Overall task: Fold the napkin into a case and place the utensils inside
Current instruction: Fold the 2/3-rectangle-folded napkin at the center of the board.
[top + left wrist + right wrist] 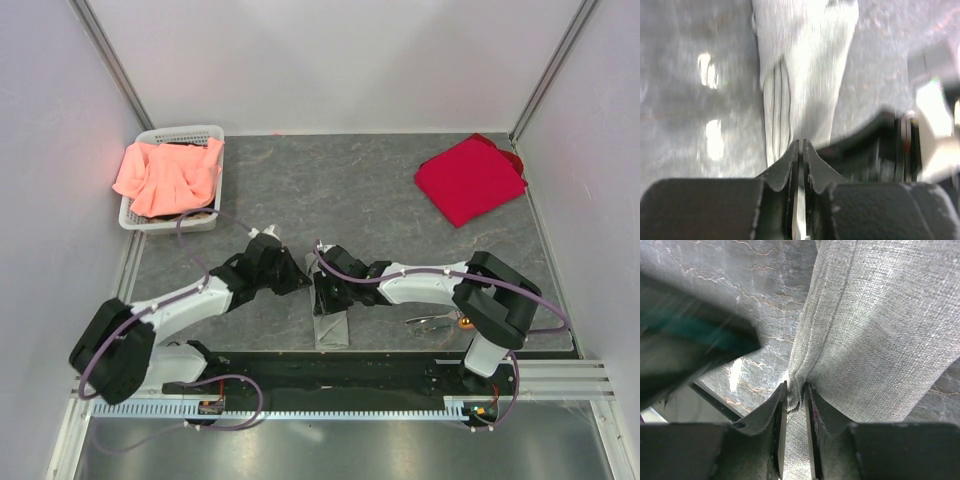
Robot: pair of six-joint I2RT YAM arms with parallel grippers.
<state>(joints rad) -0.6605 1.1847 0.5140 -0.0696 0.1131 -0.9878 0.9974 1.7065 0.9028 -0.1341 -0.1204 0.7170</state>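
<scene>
Fingers of left gripper (800,150) nearly shut, no napkin between them; right gripper (795,395) fingers narrowly parted around a fold. Napkin already a narrow strip at near-centre bench (380,190) (not yet a finished case). Utensils (440,322) lying just right of it, unpacked.

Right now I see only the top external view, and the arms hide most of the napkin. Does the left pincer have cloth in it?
Observer: No. In the left wrist view the left pincer is nearly closed, with no cloth between its fingers.
Operator: And the right pincer?
Observer: Its wrist view shows the right pincer slightly apart, with the napkin's folded edge between the fingers. I cannot tell whether it grips.
</scene>
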